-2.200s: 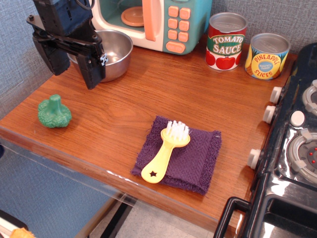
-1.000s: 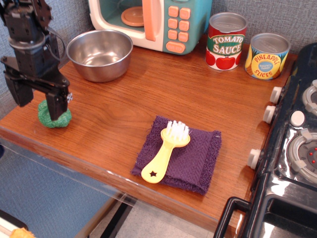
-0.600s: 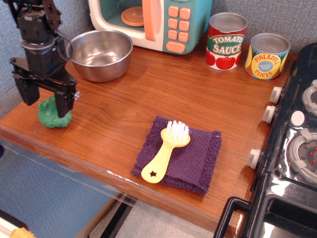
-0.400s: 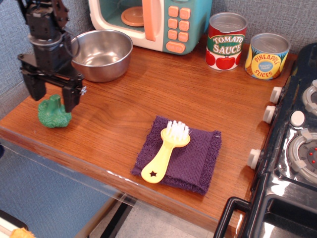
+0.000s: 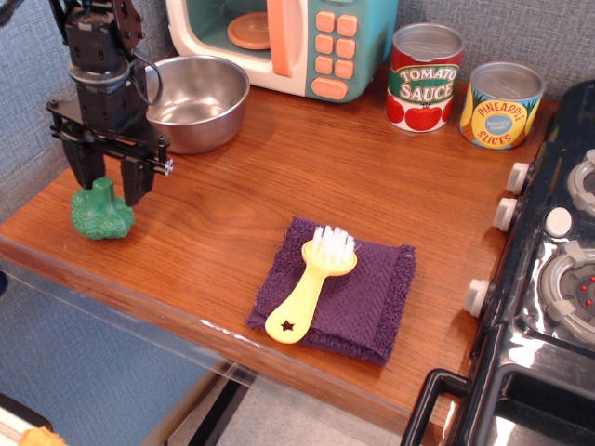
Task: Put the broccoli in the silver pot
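Observation:
The green toy broccoli [image 5: 101, 212] stands on the wooden counter near its front left corner, stem up. My black gripper [image 5: 109, 185] hangs just above it, open, with one finger on each side of the stem; I cannot tell if the fingers touch it. The silver pot [image 5: 195, 99], a shiny steel bowl, sits empty behind and to the right of the gripper, partly hidden by the arm.
A toy microwave [image 5: 288, 39] stands at the back. A tomato sauce can [image 5: 424, 76] and a pineapple can [image 5: 501, 104] stand at the back right. A yellow brush [image 5: 310, 283] lies on a purple cloth [image 5: 363, 295]. A black stove [image 5: 548, 269] fills the right side.
The gripper came down from near the bowl to the left of the broccoli, then shifted right and back until its open fingers straddle the broccoli's stem. The broccoli has not moved.

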You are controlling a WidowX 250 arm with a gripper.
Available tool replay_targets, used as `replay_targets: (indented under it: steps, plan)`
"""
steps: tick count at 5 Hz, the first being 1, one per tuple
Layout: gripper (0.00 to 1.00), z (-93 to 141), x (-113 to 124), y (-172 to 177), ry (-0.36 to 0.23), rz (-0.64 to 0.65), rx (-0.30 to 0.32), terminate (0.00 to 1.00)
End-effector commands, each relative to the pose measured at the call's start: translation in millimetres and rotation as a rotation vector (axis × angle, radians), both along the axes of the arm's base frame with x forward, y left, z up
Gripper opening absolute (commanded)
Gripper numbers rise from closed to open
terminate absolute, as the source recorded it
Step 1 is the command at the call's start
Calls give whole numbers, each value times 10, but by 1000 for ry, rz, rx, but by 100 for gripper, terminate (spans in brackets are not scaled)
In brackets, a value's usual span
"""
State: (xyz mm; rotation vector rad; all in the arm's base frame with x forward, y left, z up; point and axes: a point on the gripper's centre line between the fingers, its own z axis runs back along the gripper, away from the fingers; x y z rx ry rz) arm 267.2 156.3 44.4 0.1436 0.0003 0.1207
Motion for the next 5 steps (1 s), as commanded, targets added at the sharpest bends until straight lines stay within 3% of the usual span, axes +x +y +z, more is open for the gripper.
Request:
replay_targets:
  steps: [1,2,3,4,5]
  plan:
    - [0,154,-32,-44,-28,-26,22,0]
    - [0,188,-29,-46,-33,-25,2,0]
    - [0,322,82,-78,-74,-30,-24,0]
    - [0,609,332,-142,-161,-29,-50,0]
    - [0,928,607,-93,-246,-9,-35,0]
